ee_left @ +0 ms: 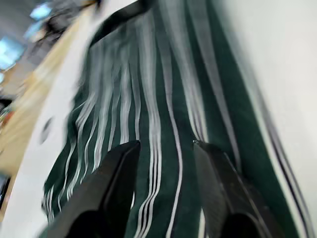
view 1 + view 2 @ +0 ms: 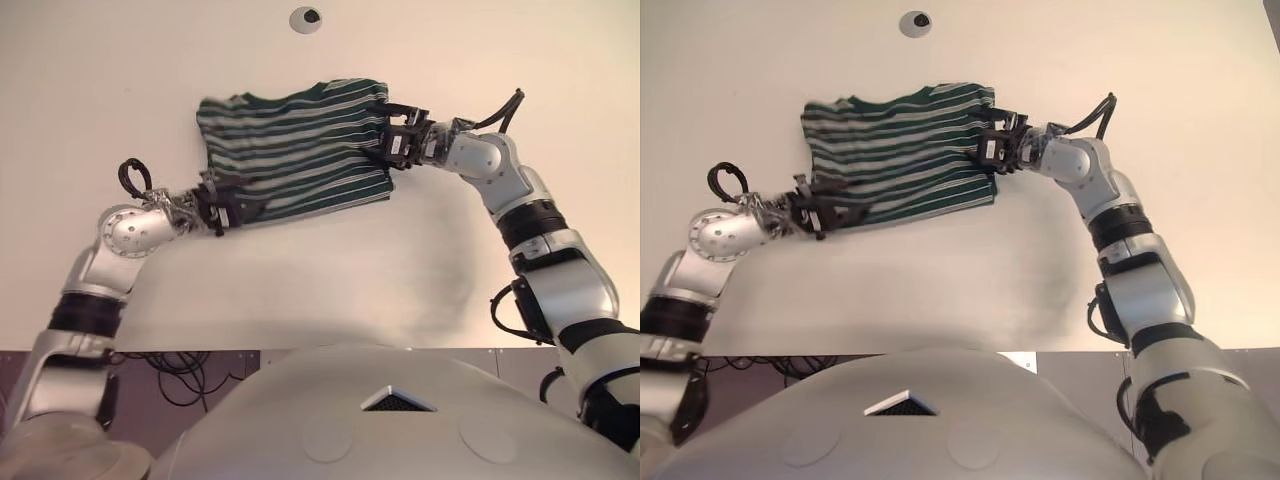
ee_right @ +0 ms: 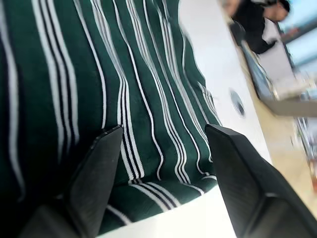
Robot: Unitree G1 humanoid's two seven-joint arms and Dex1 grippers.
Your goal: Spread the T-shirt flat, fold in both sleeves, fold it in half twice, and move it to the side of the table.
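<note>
T-shirt: I see the T-shirt (image 2: 295,150) lying as a compact striped rectangle toward the far middle of the worktop (image 2: 320,290), with no sleeve sticking out.
Left hand: the left hand (image 2: 240,208) sits at the shirt's near left corner. My wrist view shows its fingers (image 1: 116,183) parted, striped cloth lying under the gap, nothing clamped.
Right hand: the right hand (image 2: 386,136) is at the shirt's right edge. Its fingers (image 3: 96,168) are spread wide over the fabric and hold nothing.
Done, my judgement: spreading and both sleeve folds, and from the small outline at least one halving.
Uncertain: I cannot count layers, so the second halving is unconfirmed.
Left: the move to the side of the worktop.
</note>
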